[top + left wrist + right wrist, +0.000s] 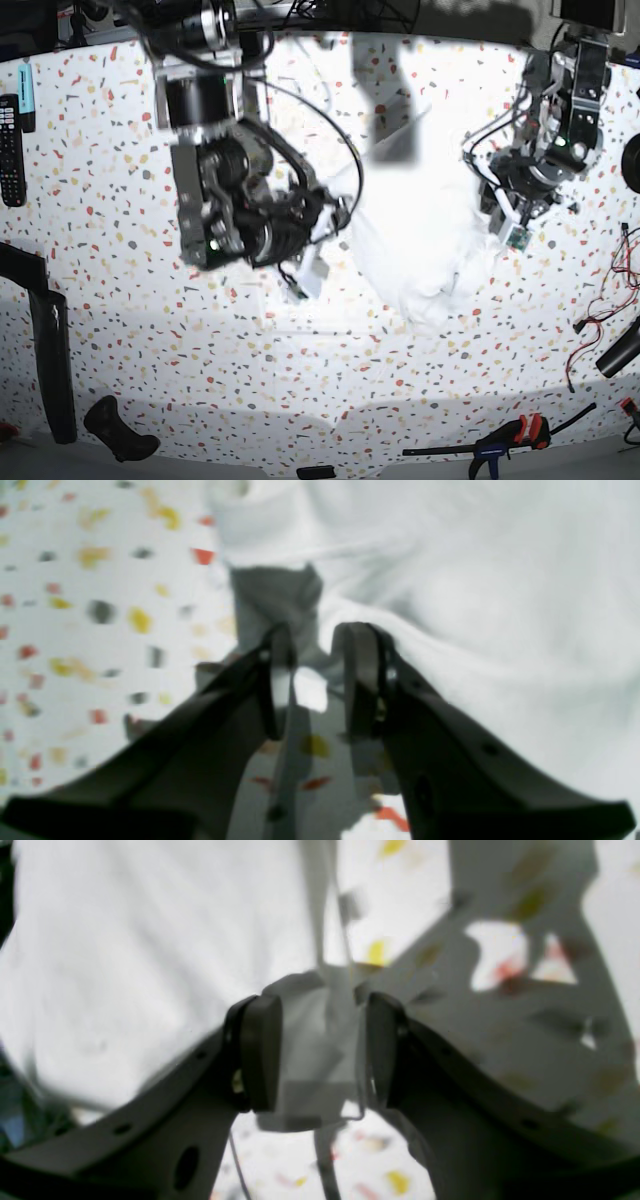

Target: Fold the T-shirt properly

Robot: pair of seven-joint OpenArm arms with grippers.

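Both wrist views blurred, so I can't read cloth detail. My left gripper: finger bases cut off by bottom edge; whether shirt is pinched, can't tell. My right gripper: something pale betw. pads, too smeared to name. Base view: shirt middle blown out by glare, its left part hidden behind my right arm.

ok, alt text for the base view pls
Two robot arms reach over a speckled tabletop to a crumpled white T-shirt at its centre, the right gripper and left gripper at opposite edges. A remote lies far left, a clamp near the front.
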